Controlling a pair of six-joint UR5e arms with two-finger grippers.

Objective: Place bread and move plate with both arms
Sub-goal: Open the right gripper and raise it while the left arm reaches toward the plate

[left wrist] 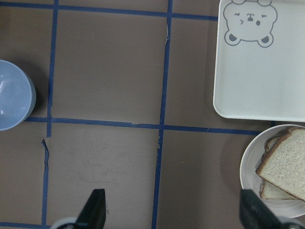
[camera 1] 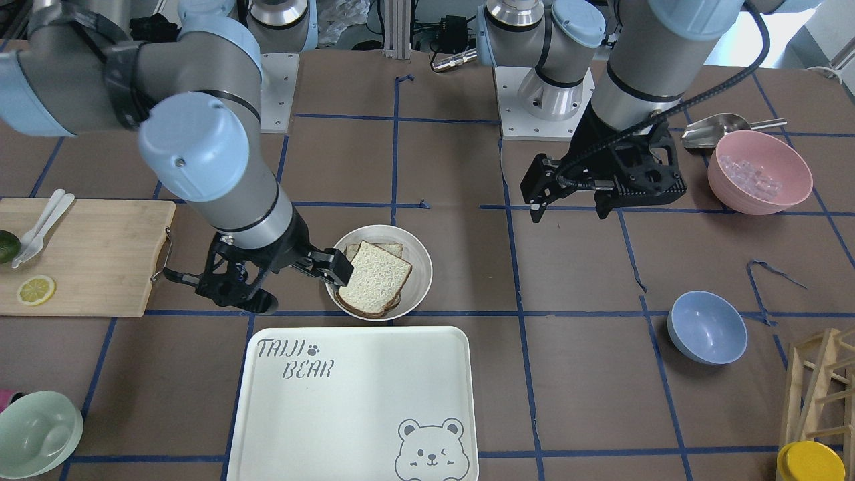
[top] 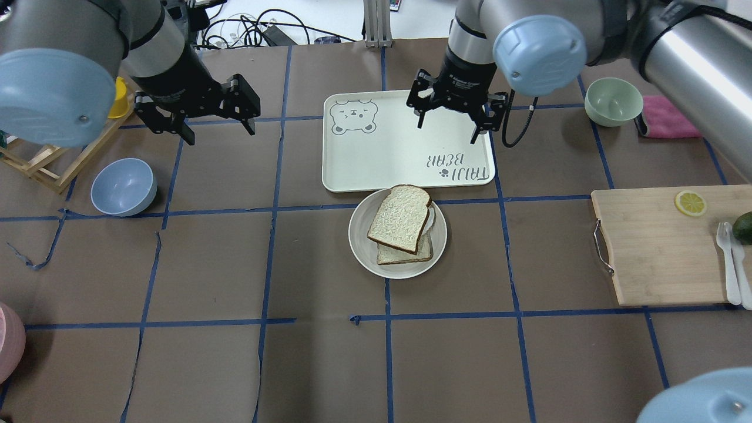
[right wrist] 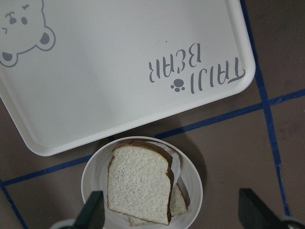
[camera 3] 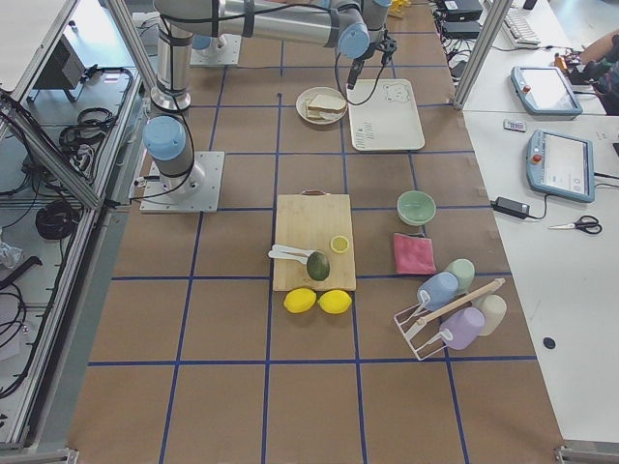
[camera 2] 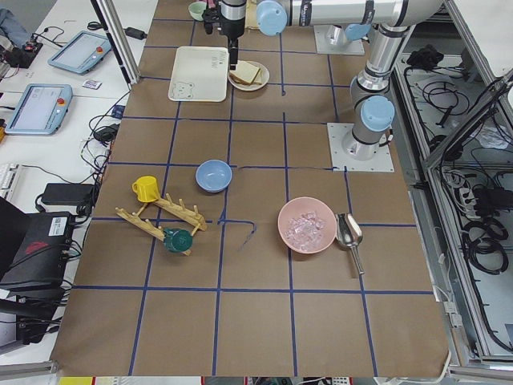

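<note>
Only legible writing: "TAIJI BEAR" w/ a paw mark, printed on the tray (top: 399,154); a winking bear face sits at the opposite corner. Counts: 1 tray, 1 plate (top: 359,247), 2 slices. The plate stands on the desk (top: 294,364) just beside the tray's long edge. The bread (top: 400,218), pale crumb & dark crust, lies inside the plate on top of the tanner slice (top: 405,254), skewed, domed edge toward the tray.

Left gripper (top: 220,135): jaws spread, holding nothing, above bare desk btwn blue bowl (top: 123,187) & tray, well apart from the plate. Right gripper (top: 446,132): also spread & empty, hanging near the tray's lettered end, touching nothing.

3 bowls total: blue, pale green bowl (top: 614,101), pink bowl (camera 1: 759,172) w/ clear cubes. 1 cutting board (top: 652,247) w/ 1 lemon slice (top: 690,203).
</note>
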